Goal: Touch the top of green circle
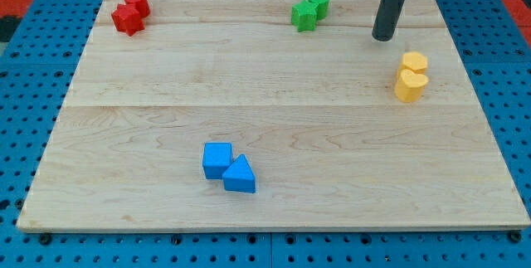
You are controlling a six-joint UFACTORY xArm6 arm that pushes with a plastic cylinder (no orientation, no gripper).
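Note:
The green circle [319,2] sits near the view's top edge of the wooden board [274,94], touching a green star [304,16] at its lower left. My tip [383,37] rests on the board to the right of and slightly below the green circle, well apart from it. The dark rod rises from the tip out of the view's top.
A yellow hexagon [415,61] and a yellow heart-like block [410,86] lie below my tip at the view's right. A red circle [137,2] and red star [127,20] sit at the top left. A blue cube [217,159] and blue triangle [240,175] lie lower centre.

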